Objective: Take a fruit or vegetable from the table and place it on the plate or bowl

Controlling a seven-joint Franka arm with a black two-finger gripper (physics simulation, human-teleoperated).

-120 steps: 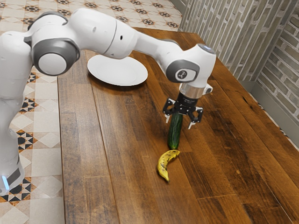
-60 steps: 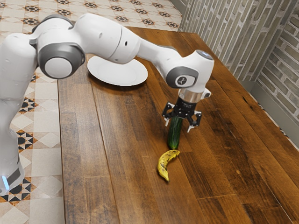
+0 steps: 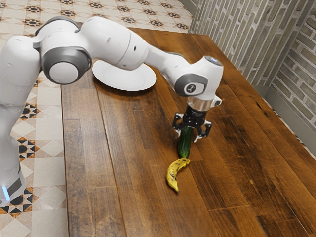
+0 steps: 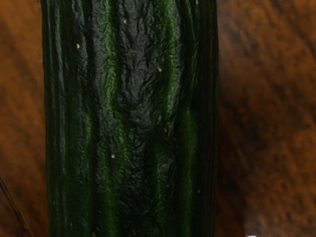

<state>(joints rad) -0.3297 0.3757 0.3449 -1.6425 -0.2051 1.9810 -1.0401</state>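
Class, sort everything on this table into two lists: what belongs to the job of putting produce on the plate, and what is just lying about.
Belongs to the job:
cucumber, lying flat
pincer, closing on the cucumber
white plate, with nothing on it

Just lying about:
banana, near the cucumber's end, untouched, though it would serve equally well

One gripper (image 3: pixel 189 134) is hanging over one wooden table (image 3: pixel 123 168), which is bearing one cucumber (image 3: pixel 185 143), one banana (image 3: pixel 175 174), one white plate (image 3: pixel 123 76).
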